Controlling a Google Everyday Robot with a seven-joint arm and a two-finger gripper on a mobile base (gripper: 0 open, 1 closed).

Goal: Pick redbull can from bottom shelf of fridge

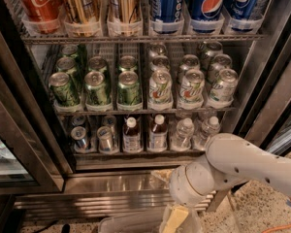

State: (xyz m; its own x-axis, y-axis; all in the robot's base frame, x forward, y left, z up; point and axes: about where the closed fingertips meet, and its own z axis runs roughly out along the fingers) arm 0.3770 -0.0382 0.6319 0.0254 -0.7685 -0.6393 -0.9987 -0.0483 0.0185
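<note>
The fridge [33,130] stands open in front of me. Its bottom shelf [136,154] holds slim silver redbull cans [80,138] at the left, in two short rows. Two juice bottles [132,135] stand beside them, then clear water bottles [182,134] on the right. My white arm [233,166] reaches in from the lower right. My gripper [174,221] hangs low at the bottom edge of the camera view. It is below and in front of the shelf, to the right of the redbull cans and apart from them.
Green soda cans [97,87] and white soda cans [191,87] fill the middle rack, and larger cola cans [207,4] fill the top rack. A steel sill [111,182] runs below the bottom shelf. A clear plastic bin [131,224] sits at the bottom edge. The door frame [276,101] is on the right.
</note>
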